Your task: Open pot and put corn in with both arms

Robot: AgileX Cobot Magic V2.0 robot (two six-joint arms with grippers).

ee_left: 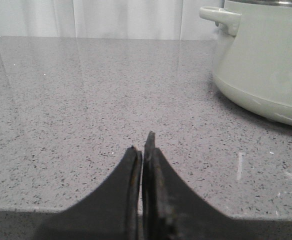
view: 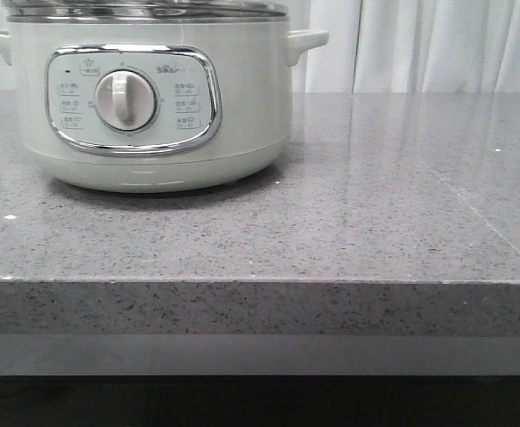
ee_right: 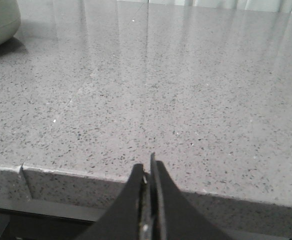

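Nearest the wrist cameras, both grippers sit low at the front edge of the grey speckled countertop (view: pixel 376 231). On the left gripper (ee_left: pixel 142 145) the dark fingers are pressed together with nothing between them, over the stone just inside the edge. On the right gripper (ee_right: pixel 147 165) the fingers likewise meet tip to tip, empty, above the counter's front lip. Farther back on the robot's left stands the pot (view: pixel 153 98), pale grey-green, its steel-rimmed lid (view: pixel 144 9) on, the chrome-framed panel and round dial (view: pixel 125 100) facing forward. One side handle (ee_left: pixel 221 17) shows in the left wrist view. White curtains (view: pixel 438 44) hang behind the counter.
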